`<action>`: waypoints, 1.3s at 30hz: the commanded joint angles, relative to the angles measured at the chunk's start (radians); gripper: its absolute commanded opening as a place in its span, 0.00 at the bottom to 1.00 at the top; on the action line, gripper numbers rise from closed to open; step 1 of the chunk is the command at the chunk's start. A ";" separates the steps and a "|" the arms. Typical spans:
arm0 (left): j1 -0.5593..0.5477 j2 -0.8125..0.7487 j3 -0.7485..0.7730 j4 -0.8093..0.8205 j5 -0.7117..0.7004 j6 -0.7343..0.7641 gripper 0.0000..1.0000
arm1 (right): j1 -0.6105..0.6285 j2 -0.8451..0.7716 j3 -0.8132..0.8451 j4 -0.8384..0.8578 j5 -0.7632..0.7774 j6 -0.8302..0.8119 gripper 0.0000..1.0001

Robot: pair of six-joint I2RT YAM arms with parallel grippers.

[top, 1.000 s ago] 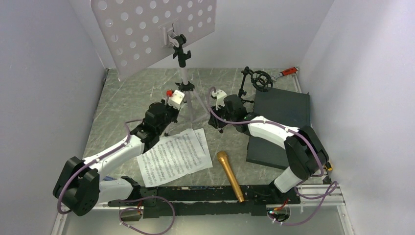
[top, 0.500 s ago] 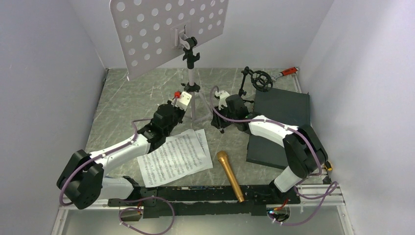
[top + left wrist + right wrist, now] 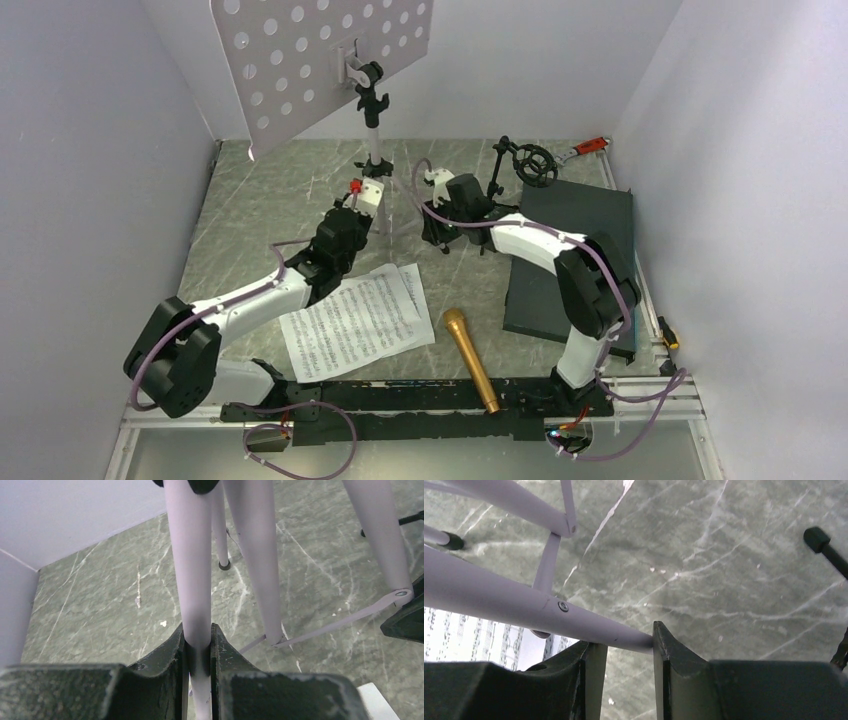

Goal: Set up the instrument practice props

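The lilac music stand [image 3: 320, 70] stands at the back of the table [image 3: 270, 200], long axis near vertical, legs splayed toward both arms. The left pincer [image 3: 198, 640] is clamped narrow on its upright tube [image 3: 192, 580]. The right pincer [image 3: 624, 645] straddles a slanting leg [image 3: 524, 602], part spread. I can't tell whether it grips.

Centre blocked: music stand [image 3: 376, 140] legs splay there. Mic stand [image 3: 536, 164] and dark slab [image 3: 570, 240] crowd upper right. Sheets [image 3: 355, 320] and microphone [image 3: 470, 360] lie lower centre. Open marble table [image 3: 250, 200] along frame's left.
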 commanded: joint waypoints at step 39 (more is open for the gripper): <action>0.010 0.080 0.081 -0.351 -0.157 -0.136 0.03 | -0.037 0.000 0.191 -0.183 -0.007 0.086 0.61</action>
